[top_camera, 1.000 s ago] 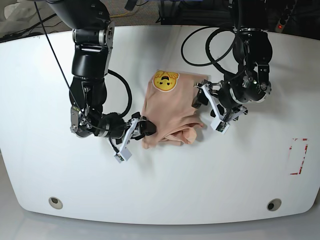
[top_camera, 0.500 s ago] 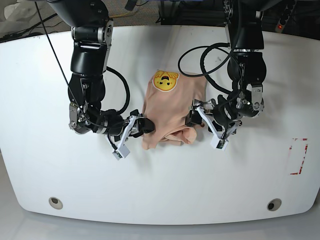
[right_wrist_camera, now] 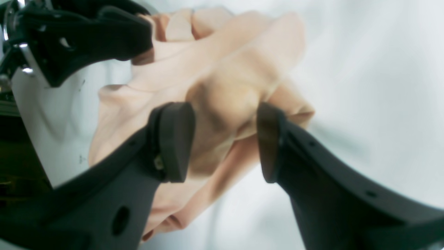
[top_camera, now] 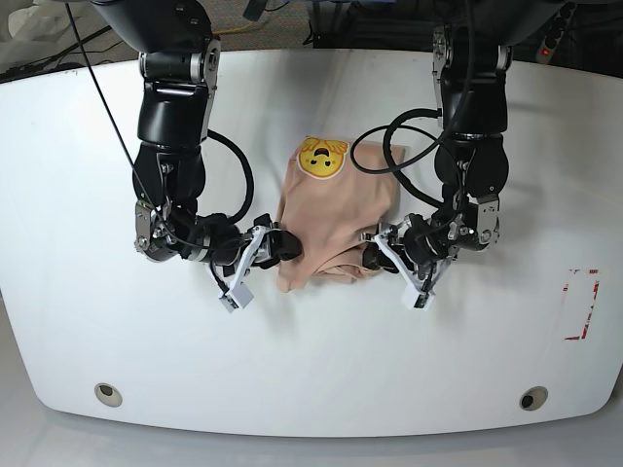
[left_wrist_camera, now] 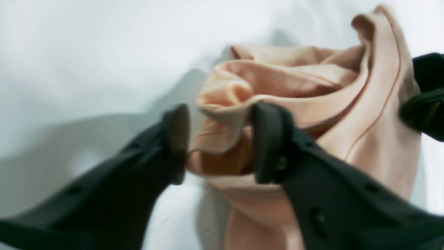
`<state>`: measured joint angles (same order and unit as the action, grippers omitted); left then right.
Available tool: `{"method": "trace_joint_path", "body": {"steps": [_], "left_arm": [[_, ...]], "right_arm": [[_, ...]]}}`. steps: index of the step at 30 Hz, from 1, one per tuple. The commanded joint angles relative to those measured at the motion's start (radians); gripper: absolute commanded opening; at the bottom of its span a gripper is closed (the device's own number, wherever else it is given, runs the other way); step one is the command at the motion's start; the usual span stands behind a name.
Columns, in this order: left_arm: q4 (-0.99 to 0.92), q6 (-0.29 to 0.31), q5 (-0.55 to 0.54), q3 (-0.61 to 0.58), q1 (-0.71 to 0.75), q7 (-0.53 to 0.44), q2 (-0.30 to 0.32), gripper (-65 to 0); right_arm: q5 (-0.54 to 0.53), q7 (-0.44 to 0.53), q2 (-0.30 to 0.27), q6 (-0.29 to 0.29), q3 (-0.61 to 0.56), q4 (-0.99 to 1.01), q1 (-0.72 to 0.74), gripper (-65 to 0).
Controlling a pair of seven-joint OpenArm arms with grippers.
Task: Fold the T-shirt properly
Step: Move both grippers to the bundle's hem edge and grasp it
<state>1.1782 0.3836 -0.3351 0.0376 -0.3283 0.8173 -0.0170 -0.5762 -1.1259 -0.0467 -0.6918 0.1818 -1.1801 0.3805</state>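
a peach t-shirt (top_camera: 336, 209) lies partly folded near the middle of a white tabletop (top_camera: 506, 350), its yellow bear-face print (top_camera: 322, 158) facing up at the far end and its near edge bunched into loose rolls; the right gripper (right_wrist_camera: 222, 142) sits at the near left corner of the cloth as the base view shows it, its two dark fingers (right_wrist_camera: 173, 139) standing apart on either side of a thick bundle of fabric, touching or nearly touching it without visibly squeezing, so whether it truly holds the cloth cannot be told; the left gripper (left_wrist_camera: 218, 139) is at the near right corner, its fingers (left_wrist_camera: 265, 139) also apart around a rolled fold, one finger against the cloth and the other with a thin gap, so it reads as closing in, not yet clamped; the risks, as a judgement: each gripper surrounds several layers at once, so a pinch may catch only the top roll and let the lower layers slip out during a lift; the bunched hem could fold unevenly and leave a crooked, lumpy edge; if one gripper bites before the other, the shirt may be dragged sideways across the smooth tabletop and the folds already made beneath the print could come undone
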Motion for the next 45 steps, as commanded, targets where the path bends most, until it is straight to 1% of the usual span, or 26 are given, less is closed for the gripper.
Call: {"method": "trace_joint_path", "body": {"steps": [1,3,5,9,17,21,23,26,28,30,31,34,35,37,41,45], "left_arm": [[-0.001,0.033,-0.012,-0.014,-0.045,-0.023,-0.002,-53.7],[-0.005,0.047,-0.014,-0.02,-0.056,-0.023,-0.002,-57.9],[-0.001,0.05,-0.015,-0.02,-0.062,-0.019,-0.004,-59.3],[0.001,0.051,-0.017,-0.02,-0.088,-0.017,-0.021,-59.4],[0.001,0.051,-0.017,-0.018,-0.133,-0.011,-0.022,-59.4],[0.01,0.051,-0.015,-0.018,-0.128,0.003,-0.019,-58.8],[0.035,0.051,-0.012,-0.018,-0.128,0.027,-0.016,-58.5],[0.07,0.051,-0.012,-0.018,-0.124,0.089,0.016,-51.7],[0.102,0.051,-0.014,-0.018,-0.102,0.116,0.032,-43.5],[0.127,0.051,-0.011,-0.018,-0.082,0.119,0.041,-36.1],[0.133,0.048,-0.009,-0.018,-0.068,0.118,0.048,-31.5],[0.131,0.048,-0.009,-0.02,-0.05,0.116,0.079,-24.6],[0.131,0.047,-0.009,-0.02,-0.048,0.109,0.081,-24.0],[0.128,0.047,-0.009,-0.023,-0.028,0.089,0.082,-24.0],[0.091,0.047,-0.009,-0.023,-0.013,0.049,0.078,-24.2],[0.033,0.047,-0.009,-0.025,-0.012,0.001,0.071,-24.2]], "right_arm": [[-0.021,0.023,-0.003,-0.006,0.002,-0.021,0.03,-35.8],[-0.021,0.023,-0.003,-0.006,0.002,-0.021,0.03,-35.8],[-0.021,0.023,-0.003,-0.006,0.002,-0.021,0.03,-35.8],[-0.021,0.023,-0.003,-0.006,0.003,-0.021,0.03,-35.8],[-0.021,0.023,-0.003,-0.006,0.003,-0.021,0.031,-35.8],[-0.021,0.023,-0.003,-0.006,0.003,-0.021,0.031,-35.8],[-0.023,0.022,-0.003,-0.006,0.003,-0.028,0.031,-35.8],[-0.02,0.022,-0.003,-0.006,0.002,-0.065,0.031,-35.7],[-0.02,0.02,-0.003,-0.006,-0.001,-0.088,0.031,-32.5],[-0.018,0.02,-0.003,-0.006,-0.001,-0.1,0.031,-26.3],[-0.017,0.02,-0.003,-0.006,-0.001,-0.1,0.035,-21.4],[-0.015,0.027,-0.003,-0.006,0.0,-0.094,0.053,-11.9],[-0.012,0.04,-0.005,-0.006,0.0,-0.088,0.062,-9.0],[0.015,0.071,-0.012,-0.006,-0.001,-0.062,0.067,-7.1],[0.071,0.126,-0.011,-0.006,-0.001,0.013,0.093,-6.8],[0.074,0.171,-0.014,-0.006,-0.001,0.111,0.119,-6.7]]}}
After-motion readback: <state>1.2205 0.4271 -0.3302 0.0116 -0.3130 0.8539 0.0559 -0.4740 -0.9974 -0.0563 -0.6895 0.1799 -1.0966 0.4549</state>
